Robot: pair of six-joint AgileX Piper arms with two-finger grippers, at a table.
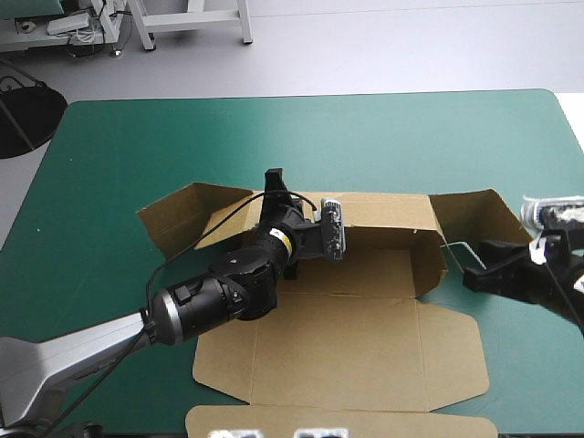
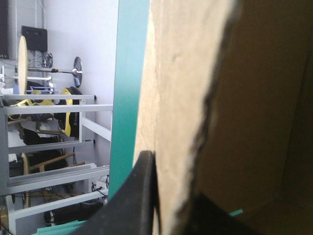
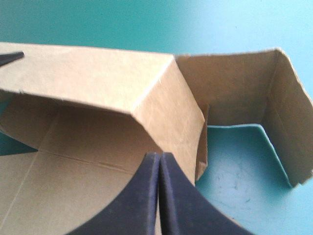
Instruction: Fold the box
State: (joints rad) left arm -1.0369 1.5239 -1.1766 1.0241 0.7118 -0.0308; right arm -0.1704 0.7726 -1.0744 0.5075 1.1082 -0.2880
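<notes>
The brown box [image 1: 365,356] lies in the middle of the table as a cut sheet, its far wall [image 1: 383,214] raised and its near panels flat. Side flaps angle out at the far left [image 1: 182,214] and far right [image 1: 479,214]. My left gripper [image 1: 274,181] stands over the far wall's middle. In the left wrist view one black finger [image 2: 139,191] lies on the wall's outer face and the other on the inner face, shut on the box [image 2: 176,73]. My right gripper [image 1: 465,272] is shut, its tip [image 3: 160,155] clear of the right end of the raised wall [image 3: 98,78].
The teal-green cover [image 1: 319,128] stretches well beyond the box on the far side. The table's right edge [image 1: 573,119] runs just behind my right arm. The box's lid flap [image 1: 338,424] reaches the table's near edge.
</notes>
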